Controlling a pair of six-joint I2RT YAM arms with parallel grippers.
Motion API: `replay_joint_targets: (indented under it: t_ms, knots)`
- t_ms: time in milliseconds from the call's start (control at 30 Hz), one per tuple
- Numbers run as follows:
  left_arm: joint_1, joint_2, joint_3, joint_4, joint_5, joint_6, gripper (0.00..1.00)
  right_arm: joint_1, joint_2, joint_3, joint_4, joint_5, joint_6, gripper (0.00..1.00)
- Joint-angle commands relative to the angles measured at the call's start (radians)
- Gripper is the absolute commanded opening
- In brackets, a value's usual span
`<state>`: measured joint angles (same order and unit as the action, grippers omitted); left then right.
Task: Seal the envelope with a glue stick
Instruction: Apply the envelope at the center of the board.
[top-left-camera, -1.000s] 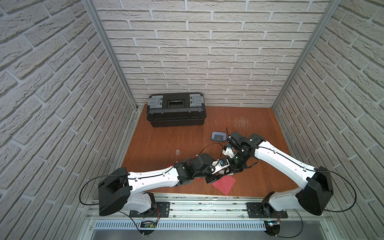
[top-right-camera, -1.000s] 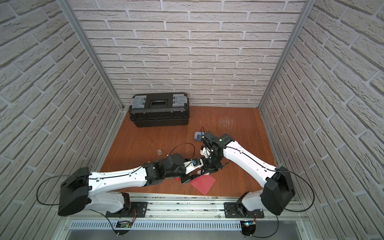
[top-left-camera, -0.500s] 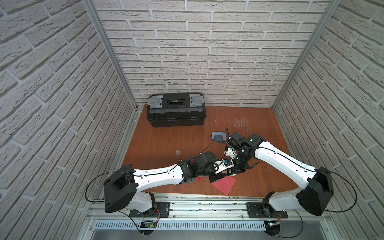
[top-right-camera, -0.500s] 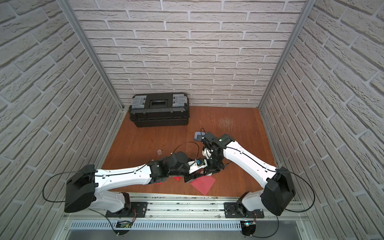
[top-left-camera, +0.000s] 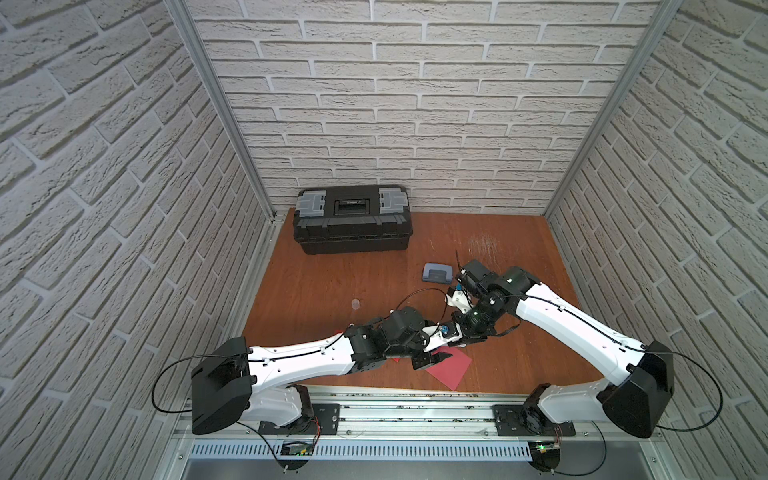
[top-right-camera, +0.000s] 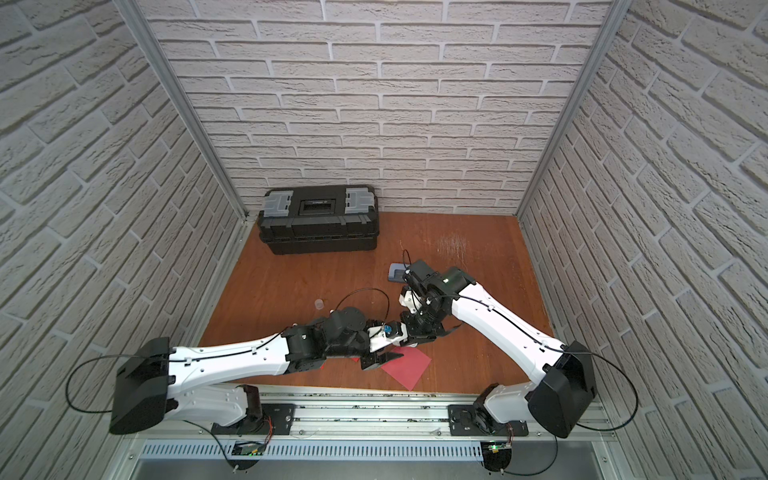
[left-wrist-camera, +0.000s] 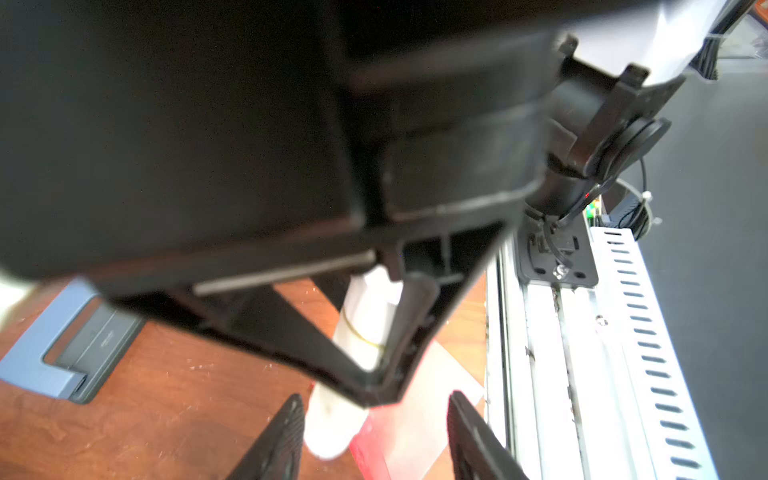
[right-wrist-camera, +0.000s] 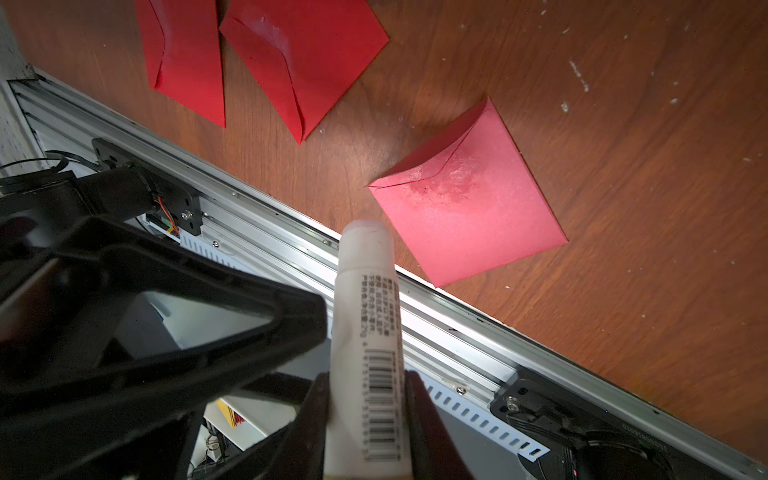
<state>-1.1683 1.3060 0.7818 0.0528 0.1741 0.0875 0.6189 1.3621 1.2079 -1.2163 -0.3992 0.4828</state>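
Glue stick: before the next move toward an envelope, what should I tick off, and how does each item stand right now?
1. Glue stick held by the right tool: ok, both fingers clamp its labelled body.
2. Left tool open: ok, its fingers stand apart beside the stick's end.
3. Stick's tip bare for gluing: cannot tell; it looks rounded and whitish.
4. Nearest red envelope lying flat and uncovered: ok.
5. Its flap lifted to take glue: not ok; it looks folded down, with whitish smears on it.
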Motion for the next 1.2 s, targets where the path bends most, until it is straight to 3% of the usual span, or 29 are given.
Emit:
replay_joint_targets:
  t_ms: [0,167,400,600,733,867,1167]
  knots:
    - [-0.007,0.038,0.037,0.018,0.017,0.021,0.54,0.007,-0.030,0.019,0.039,-0.071,0.006,0.03]
    - [-0.007,0.078,0.064,0.024,-0.013,0.026,0.50,0.008,-0.036,0.017,0.042,-0.085,0.006,0.03]
    - [-0.006,0.109,0.071,0.032,-0.032,0.012,0.51,0.008,-0.053,0.013,0.057,-0.092,0.011,0.03]
    - [-0.005,0.078,0.022,0.063,-0.052,-0.009,0.48,0.009,-0.065,0.019,0.045,-0.081,0.005,0.03]
    - [0.000,0.018,-0.032,0.099,-0.066,-0.024,0.56,0.009,-0.076,0.016,0.045,-0.082,0.013,0.03]
    - [0.006,0.003,-0.042,0.083,-0.076,-0.023,0.57,0.010,-0.079,0.017,0.044,-0.089,0.013,0.03]
    - [0.017,0.018,-0.037,0.072,-0.064,-0.020,0.50,0.008,-0.084,0.020,0.045,-0.098,0.014,0.03]
